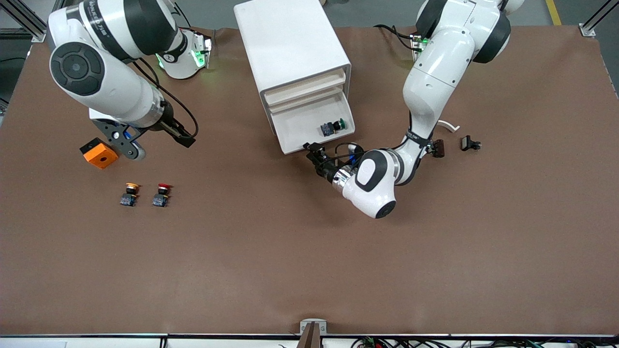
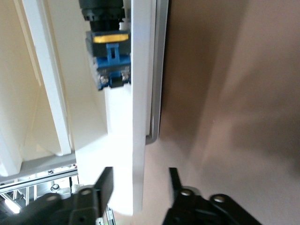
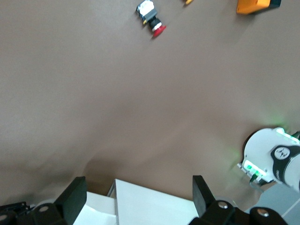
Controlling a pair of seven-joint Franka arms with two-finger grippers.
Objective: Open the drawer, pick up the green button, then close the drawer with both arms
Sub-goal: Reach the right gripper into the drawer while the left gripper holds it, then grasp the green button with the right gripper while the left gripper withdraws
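The left hand (image 1: 309,151) sits at the front edge of the pulled-out drawer (image 1: 295,133), its fingers (image 2: 104,183) parted, straddling the drawer's front wall without pinching it. So step 1 looks done: the lowest of 3 drawers is open. Taking the button (image 1: 332,127) and closing remain. It lies on its side inside the drawer, long axis roughly 8 to 2 o'clock in the front view, green cap toward 2. The right hand (image 1: 159,140) waits, wide and empty, over the desk (image 1: 309,251).
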